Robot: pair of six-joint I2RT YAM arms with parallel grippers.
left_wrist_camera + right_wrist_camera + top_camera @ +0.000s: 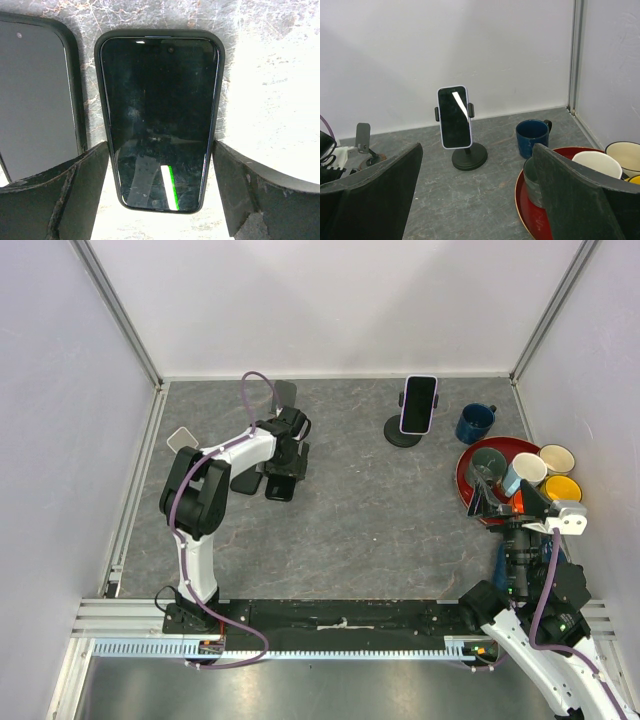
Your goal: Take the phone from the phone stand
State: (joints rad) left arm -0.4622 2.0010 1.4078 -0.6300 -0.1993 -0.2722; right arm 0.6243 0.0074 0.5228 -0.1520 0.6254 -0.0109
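One phone (pixel 419 403) sits in one stand (pixel 403 432), far right. Two flat phones (pixel 160 115) lie left. The left gripper (pixel 160 146) gapes astride one, and the right gripper (pixel 477 150) gapes too. Five mugs (pixel 475 422) sit right.

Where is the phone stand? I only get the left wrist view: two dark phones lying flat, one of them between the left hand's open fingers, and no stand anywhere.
Observer: The phone stand is at the far end, right of centre, with a pale-cased phone upright in its clamp.
Operator: Is the right hand on it?
Observer: No. The right hand is open and well short of the stand, over the near part of a red tray.
Operator: Anything crowding the stand?
Observer: A dark blue mug stands just right of it, not touching.
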